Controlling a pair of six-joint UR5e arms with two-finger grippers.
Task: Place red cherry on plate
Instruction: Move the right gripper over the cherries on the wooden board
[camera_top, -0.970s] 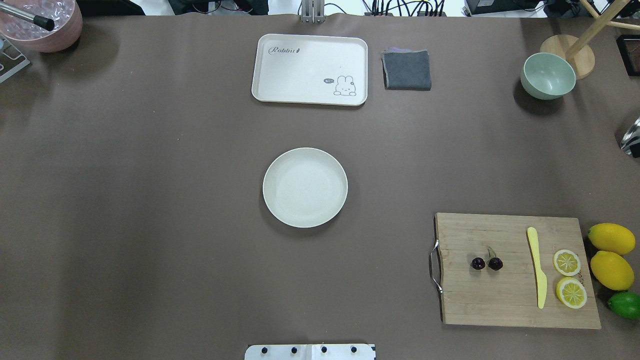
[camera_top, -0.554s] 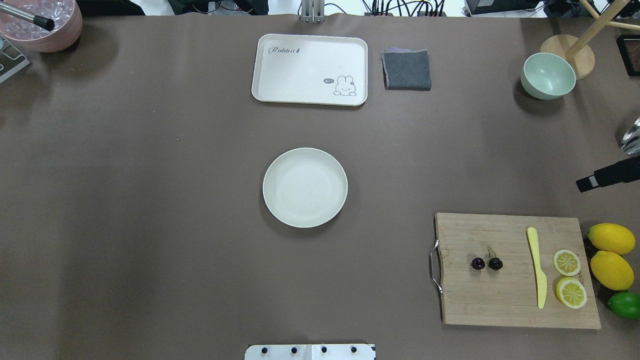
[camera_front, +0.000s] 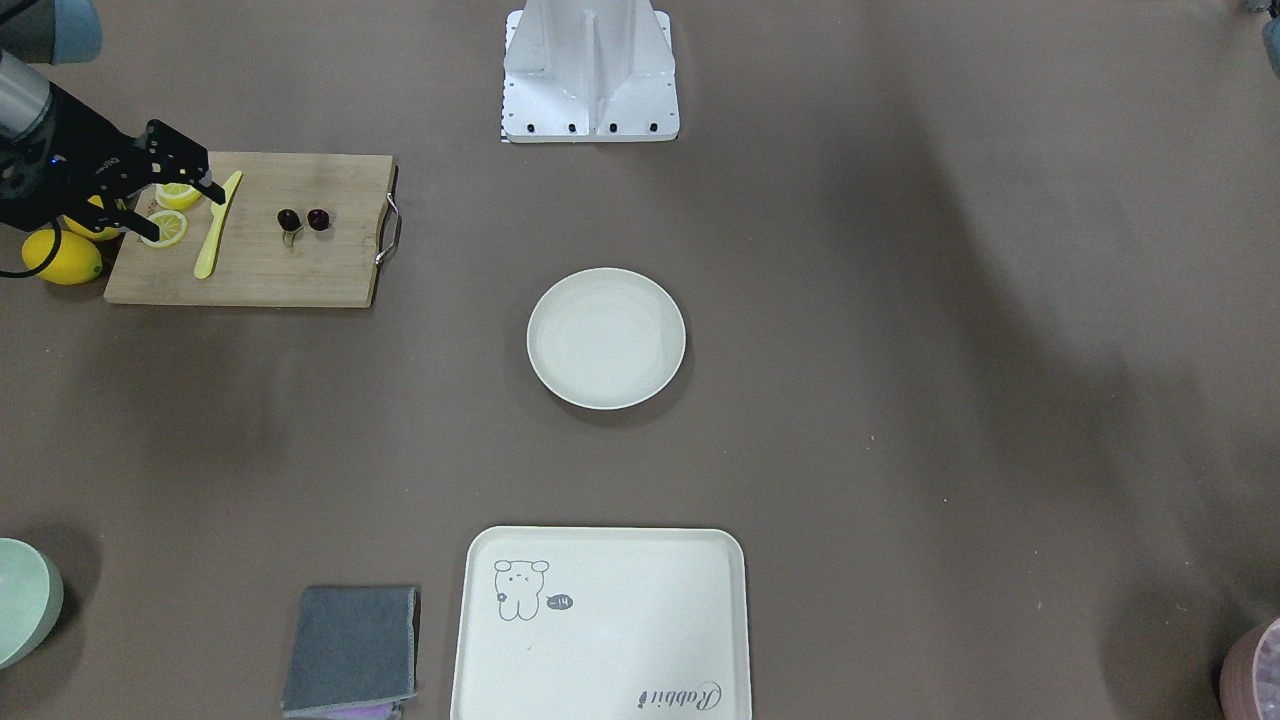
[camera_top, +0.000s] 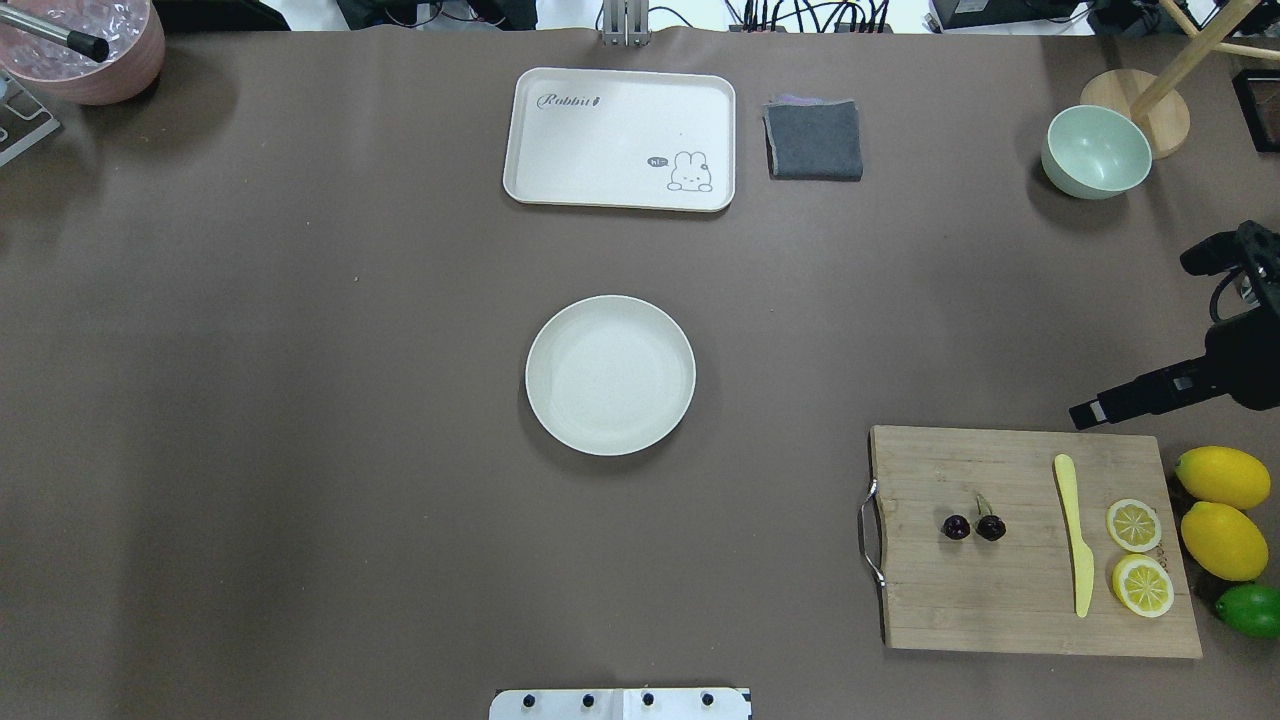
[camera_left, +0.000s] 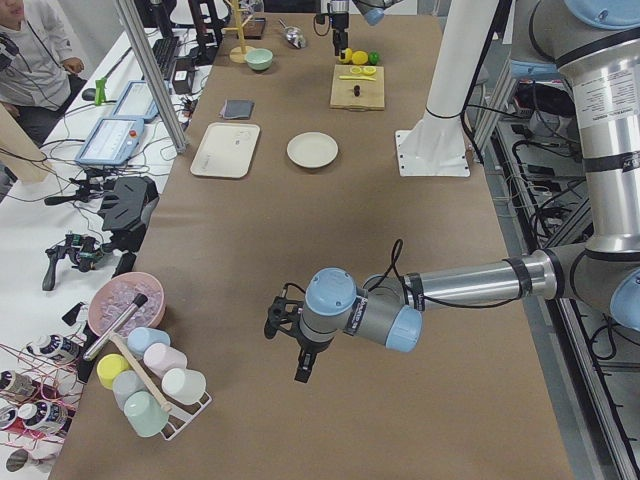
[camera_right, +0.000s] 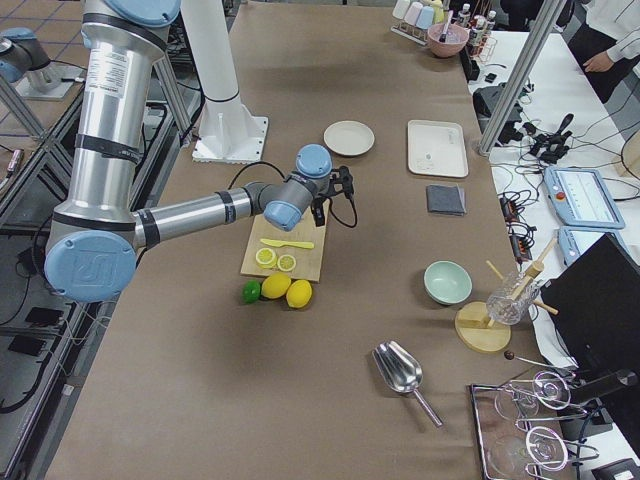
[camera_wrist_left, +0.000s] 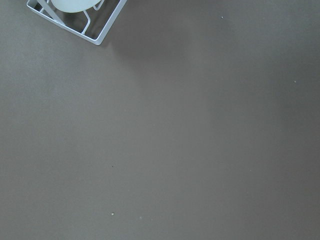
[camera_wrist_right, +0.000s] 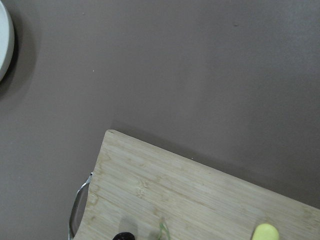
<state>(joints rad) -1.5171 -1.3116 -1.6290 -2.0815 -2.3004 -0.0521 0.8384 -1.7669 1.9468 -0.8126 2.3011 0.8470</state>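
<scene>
Two stem-joined fruits form the red cherry (camera_top: 990, 527) on one board (camera_top: 1000, 590), one plate (camera_top: 610, 375) apart; right gripper (camera_front: 185, 215) gapes, left gripper (camera_left: 290, 350) open too.

Brown table surface (camera_wrist_left: 190, 140) is recorded across nearly whole frame. White wire rack (camera_wrist_left: 98, 42) w/ pale round obj. (camera_wrist_left: 75, 4) is noted upper left, cut by edge.

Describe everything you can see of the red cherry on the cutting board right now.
The red cherry is a pair of tiny, glossy, dark red, nearly black round fruits lying side by side. Thin greenish stems join them, meeting on the side away from the robot. It rests on the wooden cutting board, roughly midway between the board's metal handle and the yellow knife, touching neither. Only the board touches it.
</scene>
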